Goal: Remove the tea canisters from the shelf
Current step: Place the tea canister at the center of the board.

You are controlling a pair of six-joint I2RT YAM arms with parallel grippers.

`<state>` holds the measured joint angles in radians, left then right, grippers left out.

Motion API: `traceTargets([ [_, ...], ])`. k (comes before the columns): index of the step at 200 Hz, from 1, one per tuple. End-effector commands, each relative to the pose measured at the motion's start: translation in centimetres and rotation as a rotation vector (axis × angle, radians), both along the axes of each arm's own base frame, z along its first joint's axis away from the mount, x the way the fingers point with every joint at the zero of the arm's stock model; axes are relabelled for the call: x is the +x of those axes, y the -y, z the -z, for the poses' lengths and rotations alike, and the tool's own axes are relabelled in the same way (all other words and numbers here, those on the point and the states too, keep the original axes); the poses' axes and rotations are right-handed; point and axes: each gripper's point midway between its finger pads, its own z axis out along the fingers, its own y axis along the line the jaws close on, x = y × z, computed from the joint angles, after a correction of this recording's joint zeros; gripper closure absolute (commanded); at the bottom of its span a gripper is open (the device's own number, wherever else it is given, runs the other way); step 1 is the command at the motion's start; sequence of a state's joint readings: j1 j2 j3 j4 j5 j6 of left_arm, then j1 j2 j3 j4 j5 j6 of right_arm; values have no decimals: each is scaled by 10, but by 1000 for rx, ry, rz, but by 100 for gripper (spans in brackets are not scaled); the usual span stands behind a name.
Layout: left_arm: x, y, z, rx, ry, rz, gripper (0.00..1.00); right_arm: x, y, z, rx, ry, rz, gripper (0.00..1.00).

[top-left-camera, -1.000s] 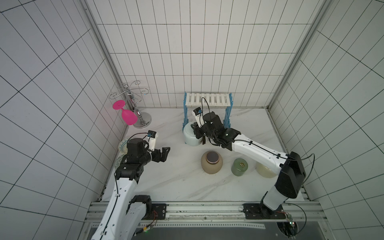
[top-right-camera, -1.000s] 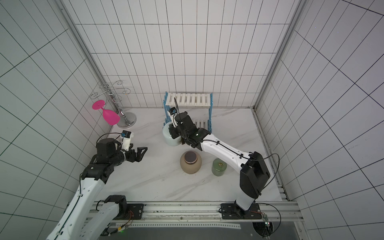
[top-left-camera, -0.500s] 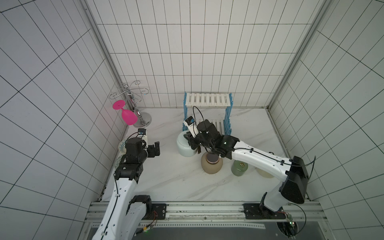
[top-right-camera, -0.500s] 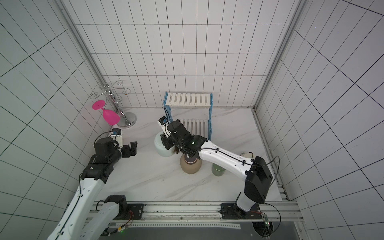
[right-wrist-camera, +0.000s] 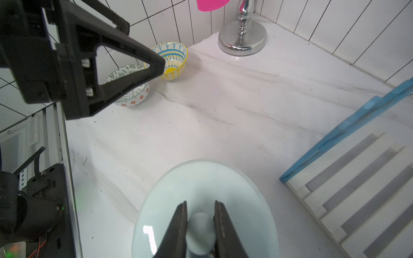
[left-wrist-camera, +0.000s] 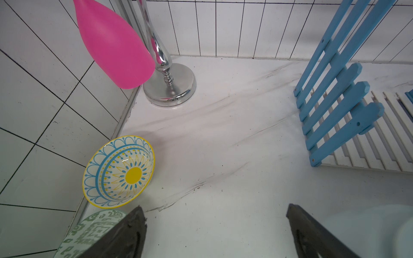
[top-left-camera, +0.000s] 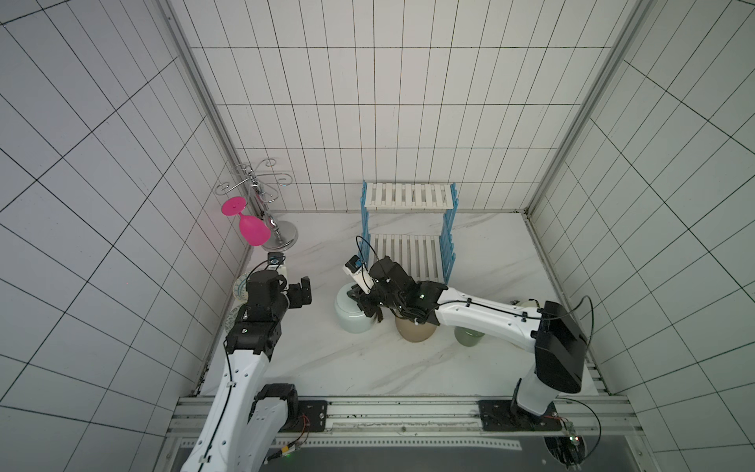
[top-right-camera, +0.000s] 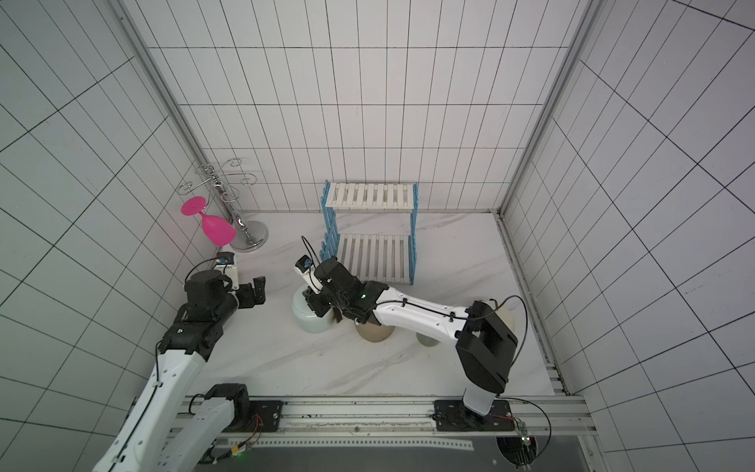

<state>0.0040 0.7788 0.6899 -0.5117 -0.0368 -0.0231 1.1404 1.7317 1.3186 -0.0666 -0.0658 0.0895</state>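
Note:
My right gripper (right-wrist-camera: 199,203) is shut on the knob of the pale blue canister (right-wrist-camera: 201,183), which sits left of the shelf's front, at or just above the marble top (top-left-camera: 353,321) (top-right-camera: 306,321). A dark tassel hangs at its side. The tan canister (top-left-camera: 413,332) and the green canister (top-left-camera: 467,337) stand on the table, partly under my right arm. The cream canister (top-right-camera: 506,316) shows behind that arm's elbow. Both white boards of the shelf (top-left-camera: 408,196) (top-right-camera: 369,195) are bare. My left gripper (top-left-camera: 304,291) (left-wrist-camera: 214,206) hangs open left of the pale blue canister, holding nothing.
A pink goblet (top-left-camera: 253,231) hangs from the silver wire stand (top-left-camera: 280,241) in the back left corner. A yellow-and-blue bowl (left-wrist-camera: 119,173) and a green-patterned bowl (right-wrist-camera: 129,89) sit by the left wall under my left arm. Tiled walls close three sides.
My right gripper has carried the pale blue canister away from the shelf, toward the front left. My left gripper has drawn back toward the left wall.

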Motion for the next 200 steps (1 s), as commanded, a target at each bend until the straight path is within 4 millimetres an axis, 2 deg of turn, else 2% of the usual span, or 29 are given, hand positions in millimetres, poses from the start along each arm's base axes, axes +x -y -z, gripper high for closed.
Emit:
traceTargets([
  [1, 4, -3, -15, -4, 50, -14, 1, 2, -22, -53, 208, 78, -35, 100],
  [53, 4, -1, -16, -5, 50, -8, 1, 1, -31, -25, 177, 37, -62, 100],
  [150, 4, 1, -13, -6, 48, 3, 1, -12, -33, 2, 136, -33, -109, 100],
  [200, 4, 2, -13, -8, 49, 5, 1, -12, -30, 15, 114, -46, -104, 100],
])
